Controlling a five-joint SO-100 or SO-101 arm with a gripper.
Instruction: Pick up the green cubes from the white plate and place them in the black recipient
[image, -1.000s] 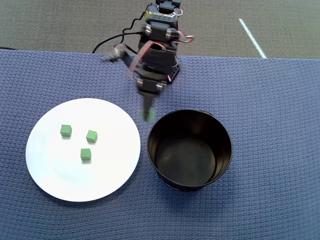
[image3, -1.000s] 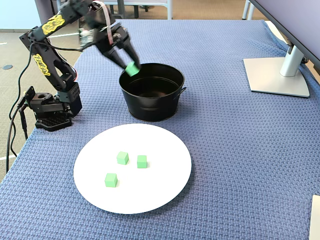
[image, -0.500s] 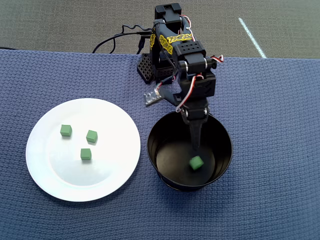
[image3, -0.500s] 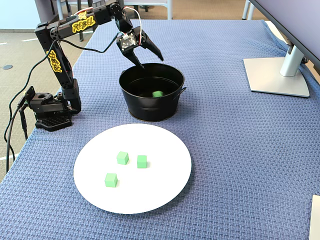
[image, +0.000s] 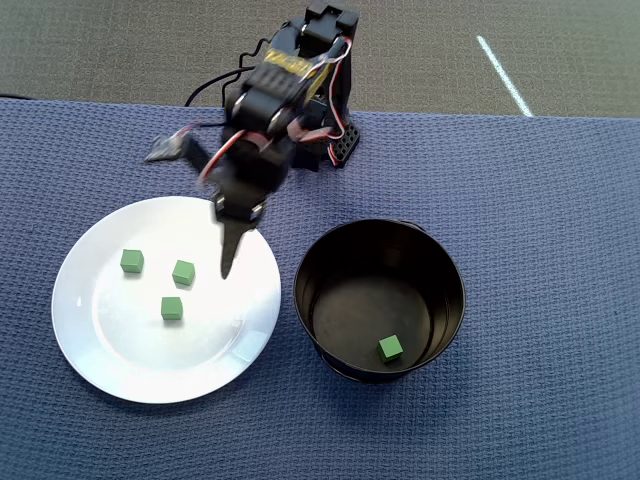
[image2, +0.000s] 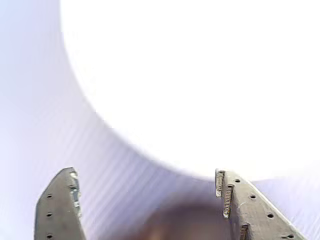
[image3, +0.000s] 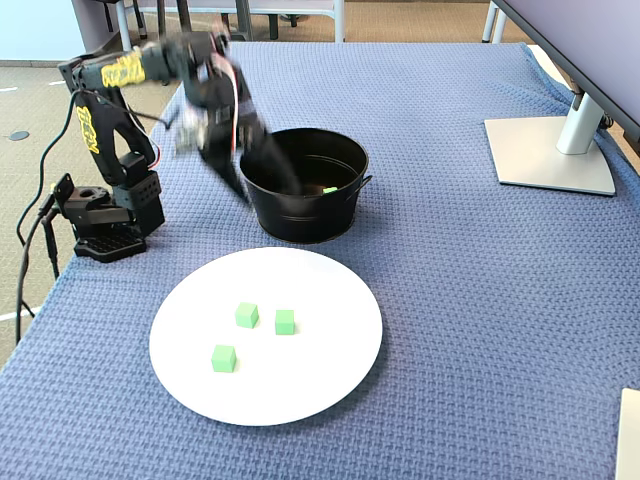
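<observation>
You have one of the green cubes (image: 390, 347) lying on the floor of the black recipient (image: 440, 255), at about five o'clock inside it in the overhead view. Three more sit on the white plate (image: 130, 375), grouped around its centre: one (image: 131, 261) at ten o'clock of the group, one (image: 183, 272) at two o'clock, one (image: 172, 308) at six o'clock, all apart from each other. So by my reading a quarter of the job is done and three pick-ups are left.

Your gripper (image: 193, 210) hangs over the plate's upper right part, its fingers spread wide and holding nothing; one dark fingertip (image: 227, 268) points down just right of the two-o'clock cube, not touching it.

The overhead view gives you the cube positions and the pot's floor plainly. The fixed view shows only a sliver of the potted cube (image3: 329, 189) above the near wall, and the arm is motion-blurred there, but it shows a monitor stand (image3: 552, 150) on the blue cloth (image3: 470, 330) at three o'clock of the pot. The wrist view is washed out: you see the two open fingers (image2: 67, 200) and a white blur that is likely the plate, no cubes.
</observation>
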